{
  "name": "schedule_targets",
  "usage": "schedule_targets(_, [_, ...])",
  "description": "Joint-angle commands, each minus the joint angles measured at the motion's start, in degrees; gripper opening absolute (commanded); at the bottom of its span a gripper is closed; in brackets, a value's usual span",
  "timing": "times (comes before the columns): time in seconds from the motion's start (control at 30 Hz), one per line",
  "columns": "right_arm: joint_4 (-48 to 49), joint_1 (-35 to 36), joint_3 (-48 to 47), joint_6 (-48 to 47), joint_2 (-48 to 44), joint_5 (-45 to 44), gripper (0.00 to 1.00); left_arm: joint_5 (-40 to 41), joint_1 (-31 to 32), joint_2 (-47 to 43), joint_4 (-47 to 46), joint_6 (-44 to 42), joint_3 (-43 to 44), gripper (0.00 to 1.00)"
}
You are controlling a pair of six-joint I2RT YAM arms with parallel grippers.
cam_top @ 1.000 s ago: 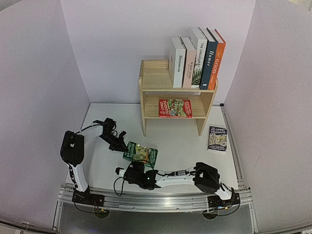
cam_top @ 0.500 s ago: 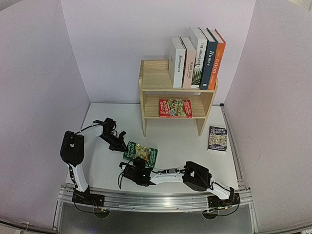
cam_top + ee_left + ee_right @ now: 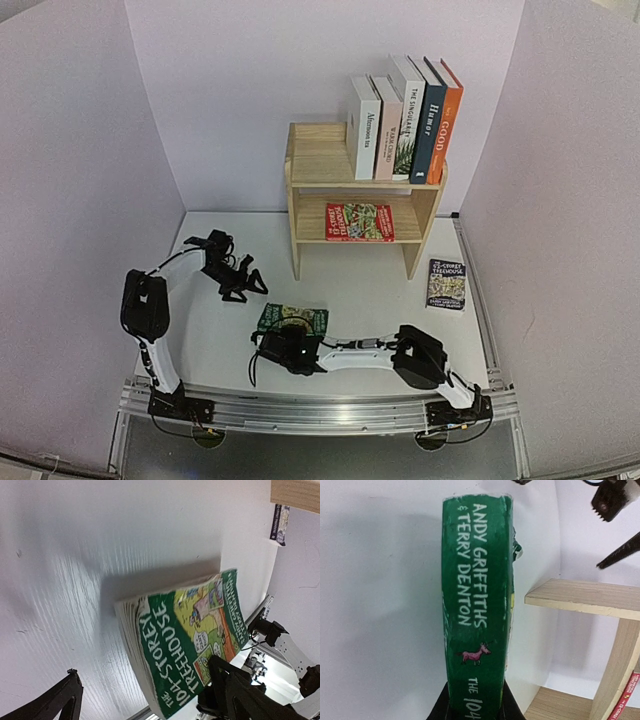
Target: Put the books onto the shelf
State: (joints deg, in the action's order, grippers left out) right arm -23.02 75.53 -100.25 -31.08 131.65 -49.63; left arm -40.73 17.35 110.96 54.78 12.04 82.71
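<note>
A white surface (image 3: 360,290) carries everything, walled in by pale lilac panels. At its far side stands the small two-tier light-wood shelf (image 3: 315,155) with solid side panels.

Five books stand upright in a row on the right half of the shelf's top tier, touching one another. From left to right they are:
- a small white book (image 3: 366,128)
- a pale book with pink flowers (image 3: 388,130)
- a white book with a green plant (image 3: 407,120)
- a navy "Humor" book (image 3: 432,120)
- an orange "GOOD" book (image 3: 447,120)

A red illustrated paperback (image 3: 358,222) lies flat on the lower tier. A dark illustrated paperback (image 3: 447,284) lies flat on the surface, just right of the shelf's right panel.

A green illustrated paperback (image 3: 293,318) sits near the front of the surface, well apart from the shelf and tipped up at an angle. Whether its far edge touches the surface cannot be told.

The right gripper (image 3: 290,343) reaches in low from the right. Its jaws pinch the green paperback across its thickness at the spine.

The left gripper (image 3: 248,290) hangs just beyond the book's far left corner, apart from it, with its jaws spread wide and holding nothing.
</note>
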Motion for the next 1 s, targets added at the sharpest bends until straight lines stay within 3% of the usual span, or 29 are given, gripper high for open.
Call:
schedule_targets(0.0, [-17.5,-3.7,-5.2,8.5,-16.7,17.4,0.00,3.5,-3.3,-9.8,0.5,-7.0,7.3,1.00])
schedule_targets(0.17, [-32.5,-6.7,-14.3,8.1,-23.8,25.6,0.00,9.5,-3.7,-18.6,-0.8,-15.8,7.2,1.00])
schedule_targets(0.27, [-39.7,-7.7,-21.0,4.7,-25.6,26.2,0.00,11.8,-3.8,-21.9,-1.6,-17.6,5.2,1.00])
schedule_targets(0.53, [-44.6,-8.8,-35.9,-15.9,-25.7,9.9,0.00,13.7,-3.8,-24.5,-2.1,-17.4,1.4,1.00])
schedule_targets(0.67, [-37.1,-11.4,-37.1,-26.6,-26.8,4.4,0.00,13.9,-3.8,-25.1,-2.9,-17.2,0.3,1.00])
schedule_targets(0.8, [-20.6,-16.4,-27.1,-39.8,-30.6,3.4,0.00,13.9,-3.8,-25.2,-2.9,-17.5,-0.1,1.00])
schedule_targets(0.97, [-1.3,-22.6,-13.8,-48.3,-33.2,7.9,0.00,12.9,-3.8,-25.8,-2.4,-17.9,-0.6,1.00])
